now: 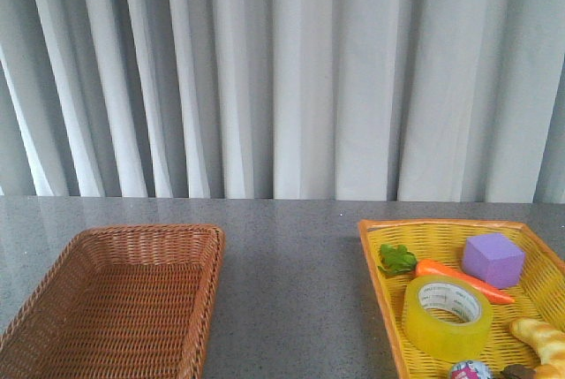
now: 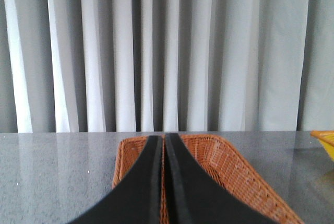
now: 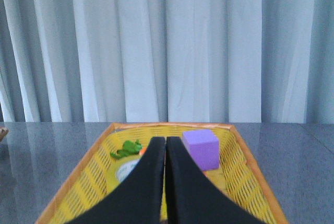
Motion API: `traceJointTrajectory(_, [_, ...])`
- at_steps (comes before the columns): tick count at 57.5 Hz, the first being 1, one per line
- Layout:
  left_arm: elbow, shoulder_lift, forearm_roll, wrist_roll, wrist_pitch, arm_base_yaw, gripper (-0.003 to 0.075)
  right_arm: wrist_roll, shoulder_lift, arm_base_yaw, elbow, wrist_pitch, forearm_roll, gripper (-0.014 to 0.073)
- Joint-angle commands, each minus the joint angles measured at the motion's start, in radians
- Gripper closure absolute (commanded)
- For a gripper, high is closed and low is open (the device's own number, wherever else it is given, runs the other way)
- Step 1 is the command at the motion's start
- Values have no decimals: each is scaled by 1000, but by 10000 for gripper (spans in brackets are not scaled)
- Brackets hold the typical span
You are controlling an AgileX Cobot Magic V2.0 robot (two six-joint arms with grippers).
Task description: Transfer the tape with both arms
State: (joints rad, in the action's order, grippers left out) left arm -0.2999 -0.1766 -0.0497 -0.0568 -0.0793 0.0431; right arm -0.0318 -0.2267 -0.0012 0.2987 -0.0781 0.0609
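Left tool [image 2: 163, 182]: fingers pressed together, nothing between them; pointed over the brown basket [image 2: 235, 174]. Not seen in the front view.
Right tool [image 3: 166, 182]: fingers together too, holding nothing; pointed over the yellow tray [image 3: 86, 174]. Also out of the front view.
Tape [image 1: 448, 316]: lying flat in the yellow tray [image 1: 381, 280], hole up, toward the near side. In the right wrist view a large part of the tape [image 3: 125, 174] shows beside the fingers.
Progress: judged at the start. Tape untouched, no grasp made, no handover begun. Whole job appears left: right arm picks up the roll, passes it to the left, and the left probably sets it in the brown basket [image 1: 132, 295]; that goal is a guess from the layout.
Yellow tray contents: tape, carrot [image 1: 461, 280] just behind it, green leafy piece [image 1: 397, 260] at the carrot's end, purple cube [image 1: 493, 259] at the back, bread-like item [image 1: 546, 342] on the near right, a small round patterned thing [image 1: 470, 370] at the frame edge, unclear what.
Brown basket contents: nothing visible inside.
Desk [image 1: 291, 291]: grey, speckled; bare strip between the two containers.
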Motion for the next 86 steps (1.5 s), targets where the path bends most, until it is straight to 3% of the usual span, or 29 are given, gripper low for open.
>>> traceJointTrajectory(1, [-137, -131, -8, -9, 26, 0, 726, -2, -125, -3, 144, 24, -1, 601])
traceJointTrajectory(16, [-357, -385, -5, 93, -53, 0, 726, -5, -403, -3, 354, -139, -35, 601])
traceJointTrajectory(34, [-357, -487, -8, 104, -257, 0, 726, -4, -530, -3, 356, -227, -27, 601])
traceJointTrajectory(56, [-357, -484, -8, 102, -277, 0, 705, -37, -548, -3, 356, -262, -61, 595])
traceJointTrajectory(65, [-357, -484, -8, 102, -277, 0, 557, -43, -548, -3, 356, -301, -61, 499])
traceJointTrajectory(77, [-357, -484, -9, 101, -267, 0, 233, -37, -548, -2, 356, -316, -51, 157])
traceJointTrajectory(86, [-357, -484, -9, 101, -262, 0, 140, -30, -548, -2, 356, -313, -49, 22])
